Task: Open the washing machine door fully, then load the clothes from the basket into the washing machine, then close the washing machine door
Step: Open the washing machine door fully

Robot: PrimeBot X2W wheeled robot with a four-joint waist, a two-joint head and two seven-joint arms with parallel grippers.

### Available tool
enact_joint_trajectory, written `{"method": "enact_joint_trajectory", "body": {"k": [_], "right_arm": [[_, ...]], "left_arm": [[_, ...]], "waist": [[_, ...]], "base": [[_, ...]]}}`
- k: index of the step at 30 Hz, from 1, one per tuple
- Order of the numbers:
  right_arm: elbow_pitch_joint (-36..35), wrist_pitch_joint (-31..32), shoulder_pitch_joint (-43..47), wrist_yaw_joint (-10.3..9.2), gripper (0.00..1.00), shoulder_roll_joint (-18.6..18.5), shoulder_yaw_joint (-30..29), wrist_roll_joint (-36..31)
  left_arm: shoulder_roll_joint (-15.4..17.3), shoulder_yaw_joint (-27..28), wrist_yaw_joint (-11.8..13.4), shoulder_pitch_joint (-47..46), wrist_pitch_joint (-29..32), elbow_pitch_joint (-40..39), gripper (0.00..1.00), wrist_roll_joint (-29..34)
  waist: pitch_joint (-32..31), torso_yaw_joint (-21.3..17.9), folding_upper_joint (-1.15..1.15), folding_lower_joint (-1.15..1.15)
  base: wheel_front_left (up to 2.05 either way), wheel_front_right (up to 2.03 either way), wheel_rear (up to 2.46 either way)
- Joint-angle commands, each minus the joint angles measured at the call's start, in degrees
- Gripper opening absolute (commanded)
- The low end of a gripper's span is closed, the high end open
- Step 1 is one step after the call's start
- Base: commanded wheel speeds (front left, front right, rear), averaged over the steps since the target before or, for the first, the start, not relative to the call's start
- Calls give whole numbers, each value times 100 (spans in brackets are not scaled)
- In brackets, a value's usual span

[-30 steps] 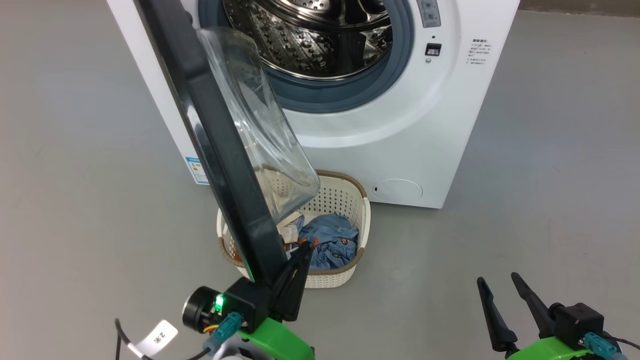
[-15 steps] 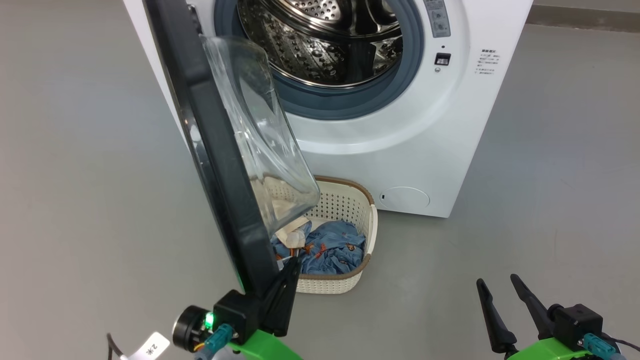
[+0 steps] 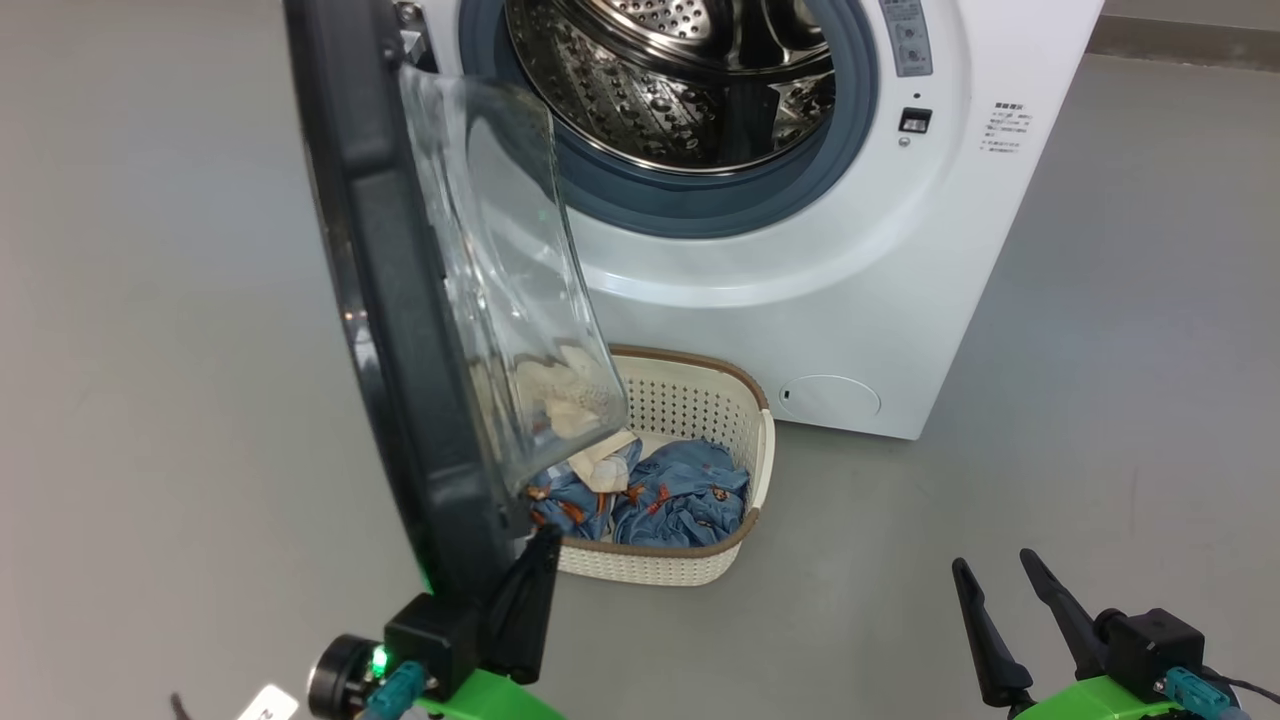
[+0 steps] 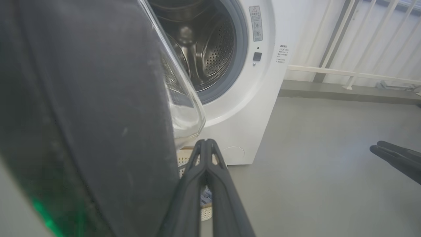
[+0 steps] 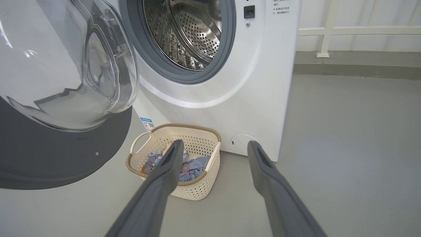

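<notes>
The left end effector, fingers pressed together on nothing, sits at the lower rim of the open door, on its inner side. It touches the rim and is pushing the door further open. The door stands swung out from the washer, edge-on to the head camera, its glass bowl bulging toward the bare steel drum. Just past the fingertips the basket rests on the grey floor against the washer's front, holding the clothes — blue printed garments and one cream piece. The door's rim and bowl hang over the basket's left end, between it and the left arm. The right end effector is low on the right, fingers spread and empty, well apart from the basket — which lies open to it across clear floor in the right wrist view.
</notes>
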Motion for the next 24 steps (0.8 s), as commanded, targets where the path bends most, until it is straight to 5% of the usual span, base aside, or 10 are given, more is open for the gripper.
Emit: {"method": "enact_joint_trajectory", "body": {"k": [1, 24], "right_arm": [[-126, -69, -90, 9, 100, -25, 129, 53], [-129, -69, -53, 9, 100, -31, 84, 71]], "left_arm": [[216, 412, 175, -85, -13, -173, 0, -55], [758, 1178, 710, 425, 36, -720, 0, -316]], "waist": [[3, 38, 0, 0], [31, 395, 0, 0]], "base": [[0, 0, 0], [0, 0, 0]]}}
